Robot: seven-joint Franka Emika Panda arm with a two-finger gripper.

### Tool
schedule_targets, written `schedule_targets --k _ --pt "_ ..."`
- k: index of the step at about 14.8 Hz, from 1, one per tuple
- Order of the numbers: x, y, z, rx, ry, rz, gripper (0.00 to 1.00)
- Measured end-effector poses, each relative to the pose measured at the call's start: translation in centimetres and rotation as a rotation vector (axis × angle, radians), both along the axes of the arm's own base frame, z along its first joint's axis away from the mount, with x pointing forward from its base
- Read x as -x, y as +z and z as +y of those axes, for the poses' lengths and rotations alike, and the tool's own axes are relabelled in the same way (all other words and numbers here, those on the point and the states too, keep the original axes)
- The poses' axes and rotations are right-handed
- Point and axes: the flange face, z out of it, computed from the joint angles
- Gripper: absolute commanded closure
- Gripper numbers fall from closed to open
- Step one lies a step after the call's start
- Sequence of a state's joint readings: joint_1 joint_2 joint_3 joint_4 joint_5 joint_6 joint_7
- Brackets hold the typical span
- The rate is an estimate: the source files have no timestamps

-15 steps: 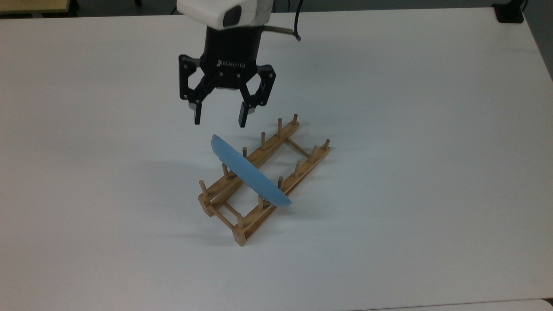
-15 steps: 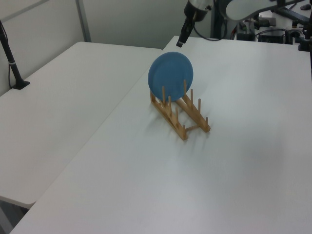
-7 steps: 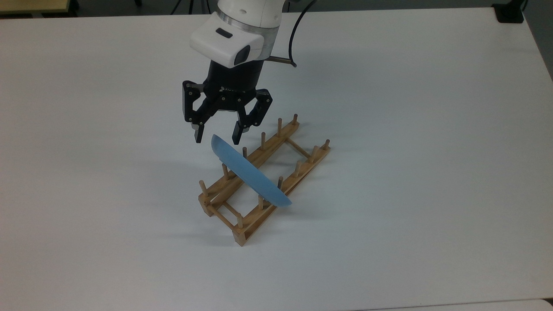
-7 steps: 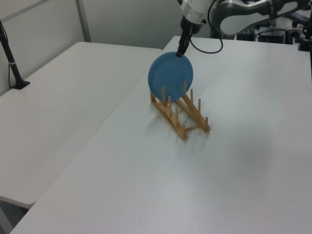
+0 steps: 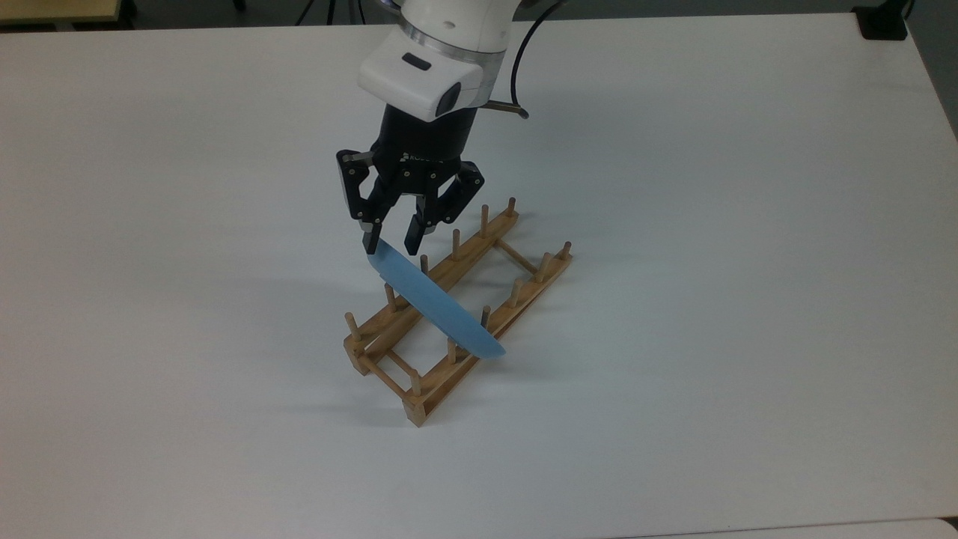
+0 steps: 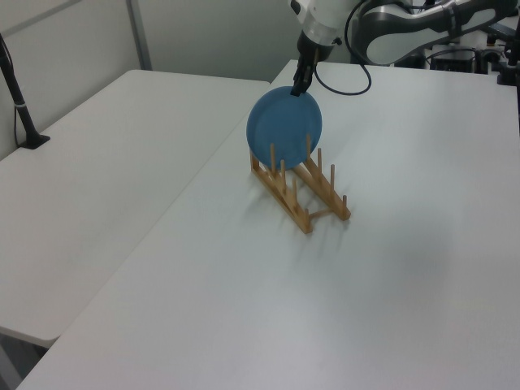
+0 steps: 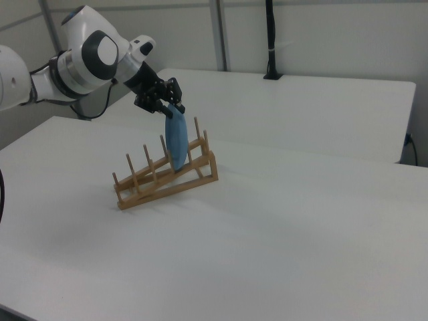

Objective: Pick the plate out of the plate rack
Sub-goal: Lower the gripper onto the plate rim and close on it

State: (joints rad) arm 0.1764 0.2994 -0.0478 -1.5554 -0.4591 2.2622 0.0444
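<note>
The light-blue plate (image 5: 438,308) stands on edge in the wooden plate rack (image 5: 522,296), leaning between its pegs. In the top view it is a thin crescent; in the left view its round face (image 6: 284,123) shows. My gripper (image 5: 390,247) points down at the plate's upper rim, with its fingers either side of the rim and a gap still between them. The left fingertip (image 5: 369,245) is right at the rim's end. In the left view the gripper (image 6: 299,86) sits at the plate's top edge. The right view shows the gripper (image 7: 171,108) just above the plate (image 7: 176,146) and rack (image 7: 167,185).
The rack stands mid-table on a white table (image 5: 711,224) with open surface all round. A second white table (image 6: 97,162) adjoins it, carrying a black post (image 6: 18,93). A black post (image 7: 270,40) stands at the back in the right view.
The gripper came down and shifted toward the top view's right, reaching the plate's upper rim. Its fingers narrowed. The plate and rack have not moved.
</note>
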Motion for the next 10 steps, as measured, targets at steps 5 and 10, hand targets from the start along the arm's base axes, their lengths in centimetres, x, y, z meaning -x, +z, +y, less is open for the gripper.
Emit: schedule_targets --k 5,10 --pt "-0.02 0.11 0.18 0.079 0.029 -0.011 0.72" --pt "-0.06 -0.06 0.61 0.133 0.055 -0.015 0.77"
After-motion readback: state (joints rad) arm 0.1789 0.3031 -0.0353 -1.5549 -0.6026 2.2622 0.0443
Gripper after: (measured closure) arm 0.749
